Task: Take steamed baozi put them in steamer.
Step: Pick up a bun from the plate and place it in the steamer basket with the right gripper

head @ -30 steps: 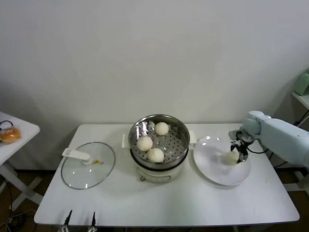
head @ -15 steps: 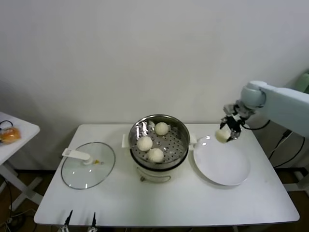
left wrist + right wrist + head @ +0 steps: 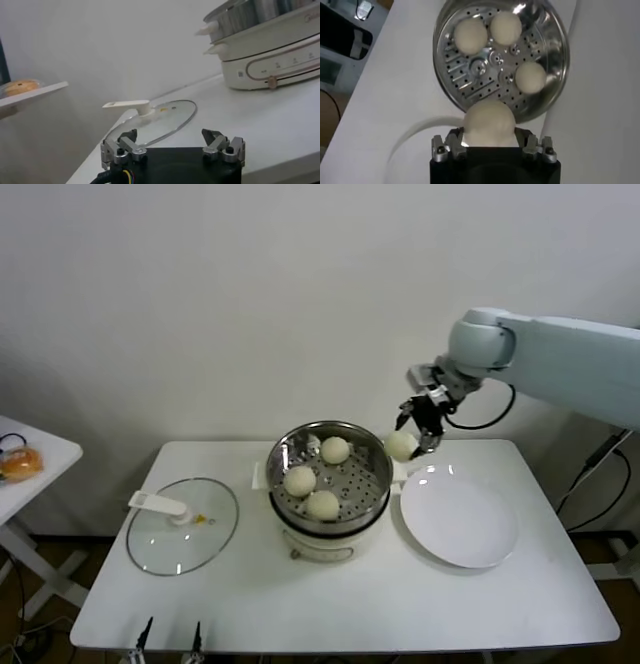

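The steamer [image 3: 276, 452] is a shiny perforated basket on a cream pot base, mid-table. Three steamed baozi [image 3: 322, 505] lie in it. My right gripper [image 3: 416, 427] hangs just above and right of the steamer's right rim, shut on another steamed baozi [image 3: 401, 446]. In the right wrist view this cream bun [image 3: 488, 122] fills the gap between the fingers of the right gripper [image 3: 488, 143], with the steamer [image 3: 556, 56] and its buns [image 3: 530, 77] beyond. My left gripper [image 3: 172, 142] waits open and empty, low at the table's front left.
A round glass lid [image 3: 182, 525] with a white handle lies left of the steamer. A flat white plate [image 3: 459, 519], bare, sits right of it. An orange-brown bun [image 3: 22, 463] rests on a side table at far left.
The right gripper has lifted the baozi off the white plate and carried it up and to the left, to just beside the steamer's right rim. The left arm has not moved.
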